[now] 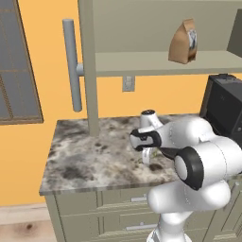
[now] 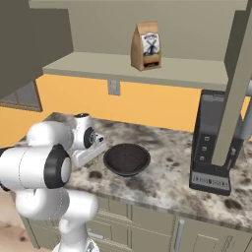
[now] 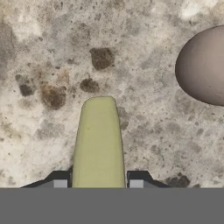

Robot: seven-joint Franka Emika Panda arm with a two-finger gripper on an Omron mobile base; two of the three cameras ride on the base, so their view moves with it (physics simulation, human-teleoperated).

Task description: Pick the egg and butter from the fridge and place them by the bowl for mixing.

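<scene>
Our two-finger gripper [image 3: 98, 183] stands narrowly clamped on the slim pale yellow butter stick [image 3: 98, 144], which juts forward between the jaws over the mottled grey stone counter [image 3: 43, 65]. Just beyond, off to one side, we see the brownish-tan rounded egg [image 3: 203, 65] lying on the counter. The shallow round black bowl [image 2: 126, 159] sits beside the hand.

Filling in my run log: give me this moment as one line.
fingers: shut on butter | over counter | egg set down nearby | bowl beside
</scene>
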